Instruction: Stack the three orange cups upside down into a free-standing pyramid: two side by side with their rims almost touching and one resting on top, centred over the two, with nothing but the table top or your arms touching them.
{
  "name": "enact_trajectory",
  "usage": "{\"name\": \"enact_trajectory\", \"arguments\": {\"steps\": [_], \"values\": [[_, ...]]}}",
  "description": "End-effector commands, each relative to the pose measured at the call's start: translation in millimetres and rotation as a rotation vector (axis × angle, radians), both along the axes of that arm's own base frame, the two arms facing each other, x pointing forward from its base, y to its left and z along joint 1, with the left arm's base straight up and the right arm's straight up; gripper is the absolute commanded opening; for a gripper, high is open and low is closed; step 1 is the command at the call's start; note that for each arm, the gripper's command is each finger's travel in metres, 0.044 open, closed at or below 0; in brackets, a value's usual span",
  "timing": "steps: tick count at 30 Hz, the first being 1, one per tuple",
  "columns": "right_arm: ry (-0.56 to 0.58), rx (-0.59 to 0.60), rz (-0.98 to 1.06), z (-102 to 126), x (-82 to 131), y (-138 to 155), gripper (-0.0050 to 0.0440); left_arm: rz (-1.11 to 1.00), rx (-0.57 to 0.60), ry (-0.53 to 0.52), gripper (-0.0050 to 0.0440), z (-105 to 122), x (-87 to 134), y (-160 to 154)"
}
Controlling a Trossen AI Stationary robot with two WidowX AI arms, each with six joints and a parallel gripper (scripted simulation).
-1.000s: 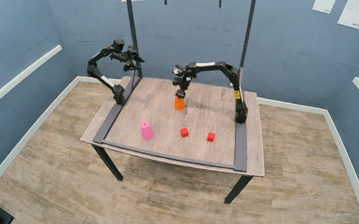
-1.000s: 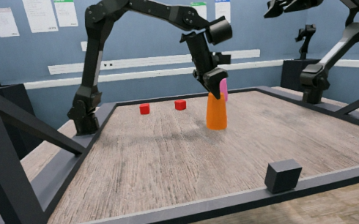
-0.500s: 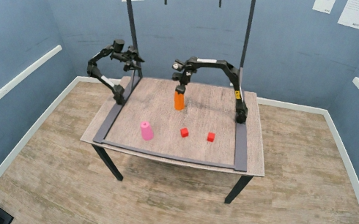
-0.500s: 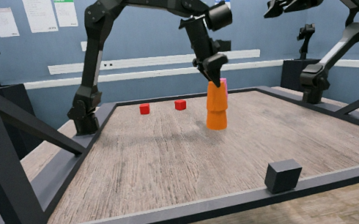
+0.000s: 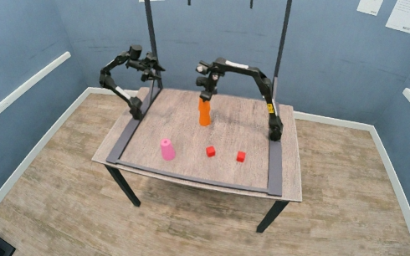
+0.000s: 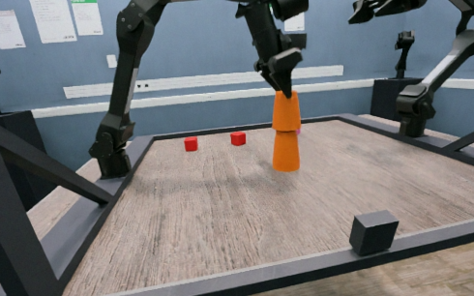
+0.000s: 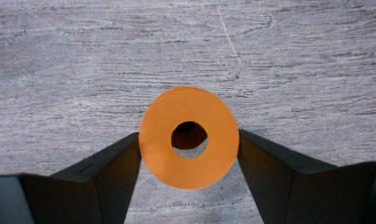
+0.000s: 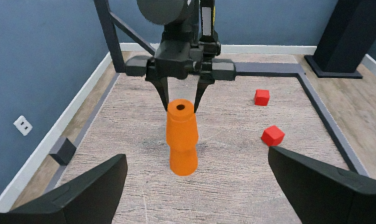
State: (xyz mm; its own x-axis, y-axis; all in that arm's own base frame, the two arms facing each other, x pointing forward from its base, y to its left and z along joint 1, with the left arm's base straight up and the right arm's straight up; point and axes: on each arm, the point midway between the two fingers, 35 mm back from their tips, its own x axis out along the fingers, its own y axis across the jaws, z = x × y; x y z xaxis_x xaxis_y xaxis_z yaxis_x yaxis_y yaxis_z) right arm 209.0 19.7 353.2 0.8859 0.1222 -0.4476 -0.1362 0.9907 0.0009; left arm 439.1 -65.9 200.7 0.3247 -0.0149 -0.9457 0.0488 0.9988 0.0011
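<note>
Exterior view has the left gripper (image 5: pixel 204 99) (image 6: pixel 288 95) (image 7: pixel 188 138) (image 8: pixel 180 110) clamped on the narrow top of the upper orange cup (image 5: pixel 203 107) (image 6: pixel 286 113) (image 7: pixel 189 100) (image 8: pixel 182 132), directly below its fingers, long axis upright. Under that, in line, the lower orange cup (image 5: pixel 205 120) (image 6: pixel 286 154) (image 8: pixel 184 163) stands on the table (image 5: pixel 178 110) (image 6: pixel 206 208) (image 7: pixel 89 60) (image 8: pixel 229 180), perhaps just clear of the raised rim; the next move probably needs a sideways shift, while the right gripper (image 5: pixel 161 72) (image 6: pixel 355 14) (image 8: pixel 198 157), fingers apart, is farther off.

Two orange cups (image 5: pixel 204 112) (image 6: pixel 286 131) (image 7: pixel 154 145) (image 8: pixel 182 137) (stacked), one pink cup (image 5: pixel 167 150) (image 6: pixel 298 131), two red cubes (image 5: pixel 210 151) (image 6: pixel 238 138) (image 8: pixel 273 136).
</note>
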Motion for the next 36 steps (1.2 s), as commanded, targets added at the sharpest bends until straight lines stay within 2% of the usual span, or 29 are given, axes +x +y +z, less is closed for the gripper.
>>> {"name": "enact_trajectory", "arguments": {"steps": [1,11,15,18,24,36], "values": [[-0.022,0.001,0.007,7,-2,1,0.04,0.004,-0.007,-0.046,0.0215,29,2,-1],[-0.033,0.004,-0.003,11,0,0,0.04,0.004,-0.007,-0.051,0.0215,44,-4,0],[-0.059,0.009,-0.014,19,4,-1,0.04,0.004,-0.008,-0.056,0.0215,50,-22,3],[-0.085,0.013,-0.025,27,9,-2,0.04,0.003,-0.008,-0.054,0.0215,52,-44,5],[-0.11,0.017,-0.037,38,19,-3,0.04,-0.006,-0.004,-0.049,0.0215,42,-81,12],[-0.103,0.016,-0.032,43,28,-2,0.04,-0.005,-0.004,-0.045,0.0215,22,-84,12]]}}
